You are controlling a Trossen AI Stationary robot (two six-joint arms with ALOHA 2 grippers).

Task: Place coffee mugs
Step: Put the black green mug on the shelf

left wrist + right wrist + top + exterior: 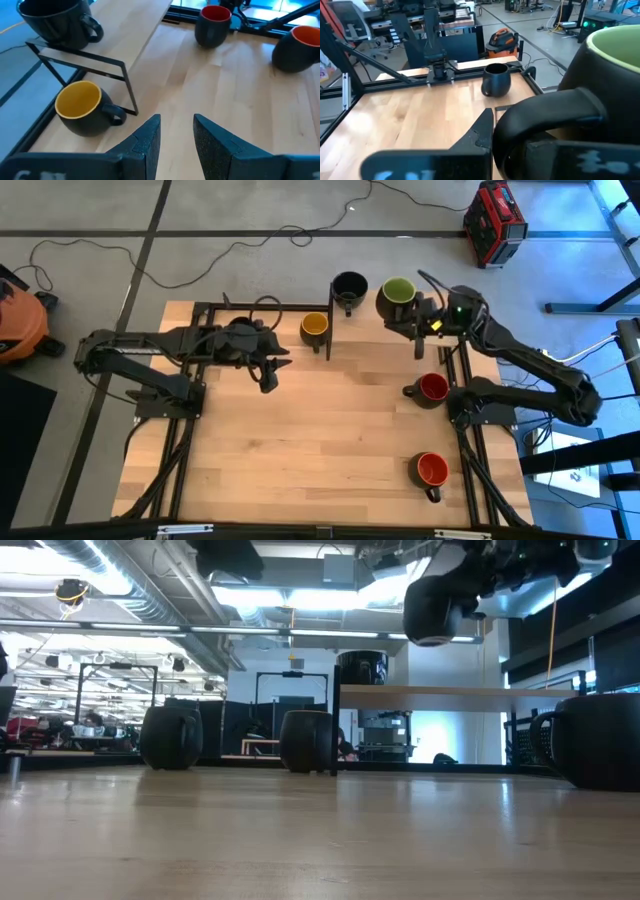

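Note:
My right gripper (pixel 420 318) is shut on a dark mug with a green inside (pixel 398 297), held high over the table's far right part, above the level of a raised wooden shelf (pixel 480 693). A black mug (pixel 349 287) stands on that shelf. A yellow-lined mug (pixel 82 107) stands on the table beside the shelf's dark frame post. The red-lined mug (pixel 432 388) and the orange-red one (pixel 431 470) stand along the table's right side. My left gripper (pixel 177 127) hovers open and holding nothing, near the yellow mug. My right gripper holds the green mug by its handle (pixel 545 114), which lies between the fingers; one finger (pixel 481 131) shows beside the loop, the other is hidden behind the handle. The fingers come about level at it. The mug is lifted clear, mouth up.
The shelf's thin black frame (pixel 85 65) stands between the yellow mug and the space under the shelf. Another dark mug (pixel 172 737) shows at the far left in the low view. Bare wood (pixel 300 450) lies in the table's middle and near part. Black rails run along the table's sides.

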